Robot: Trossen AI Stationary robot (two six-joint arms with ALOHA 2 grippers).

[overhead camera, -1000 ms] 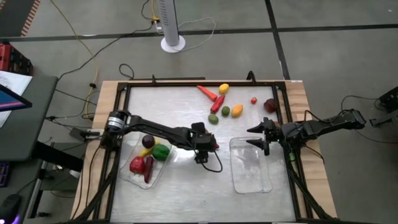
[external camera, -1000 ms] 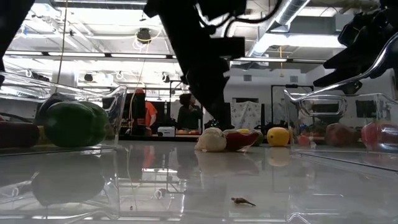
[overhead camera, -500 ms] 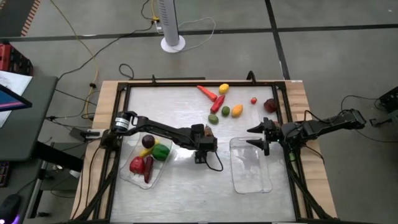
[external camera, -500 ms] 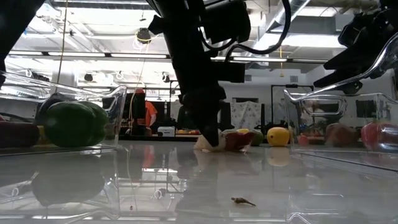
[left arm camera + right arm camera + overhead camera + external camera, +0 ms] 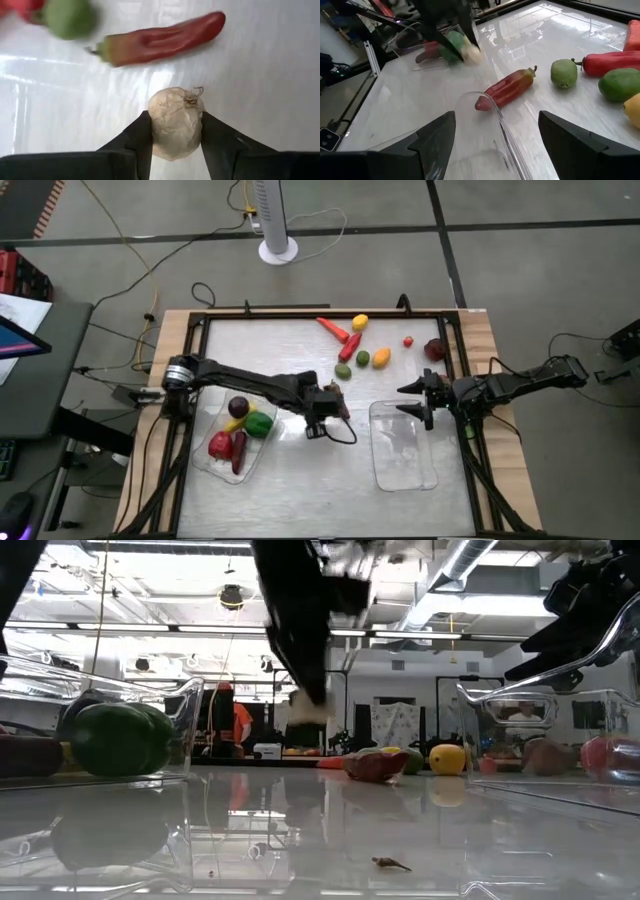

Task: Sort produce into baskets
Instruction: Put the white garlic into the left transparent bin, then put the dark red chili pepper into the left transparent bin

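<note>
Garlic bulb (image 5: 175, 122) pinched in left claw (image 5: 176, 131), lifted off bench (image 5: 300, 460) beside red pepper (image 5: 160, 39); carry level to left tray (image 5: 205, 460) (already part-filled); right claw (image 5: 418, 401) waits wide over empty tray (image 5: 425, 475).

Seeing, well beyond the left pincer (image 5: 338, 408) and past the table's far edge, a white fan base (image 5: 278, 250) standing on the grey floor (image 5: 540, 270), with a yellow cable (image 5: 130, 255) and black cables (image 5: 205, 292) trailing off to the pincer's left. Finding a pale wooden border (image 5: 478, 330) running round the white tabletop (image 5: 300, 480) under the pincer. Noticing, far to the pincer's left and off the table, a dark desk (image 5: 40, 370) and, beyond it, a red crate (image 5: 15, 275). Catching, in the room far behind the pincer in the low view, a person in an orange top (image 5: 238, 725) standing under long ceiling lights (image 5: 200, 630). Spotting a small brown speck (image 5: 390, 863) lying on the tabletop, nearer the low camera than the pincer.
</note>
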